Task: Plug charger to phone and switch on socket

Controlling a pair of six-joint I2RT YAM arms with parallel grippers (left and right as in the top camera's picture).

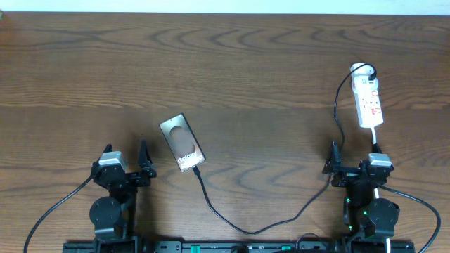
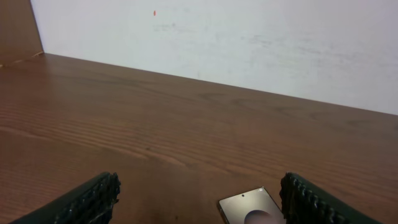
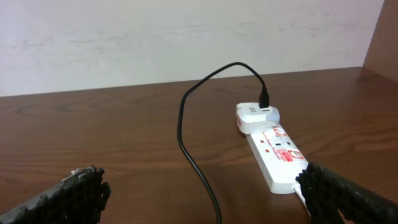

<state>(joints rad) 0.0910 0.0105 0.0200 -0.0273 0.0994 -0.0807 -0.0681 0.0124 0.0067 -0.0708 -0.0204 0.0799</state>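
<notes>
Left gripper (image 1: pixel 125 158): stands with fingers (image 2: pixel 93 200) wide apart, clamped on nothing.

Phone (image 1: pixel 181 143): lies flat and screen up on the wooden table (image 1: pixel 267 63), just ahead of and beside the left gripper's right-hand finger, touching neither finger. Shows only its top edge in the left wrist view.

Right gripper (image 1: pixel 354 158): stands fully spread too, fingers (image 3: pixel 68 196) empty.

Socket (image 3: pixel 277 155): lies lengthwise ahead of the right fingers, close to the right-hand one, with a white plug (image 3: pixel 256 115) at its far end. Cannot tell the switch position.

Charger (image 1: pixel 246 230): meets the phone's near end with its tip, though seating cannot be told. Loops back behind both pairs of fingers, passes the right gripper's left-hand finger, then arcs forward into the white plug.
</notes>
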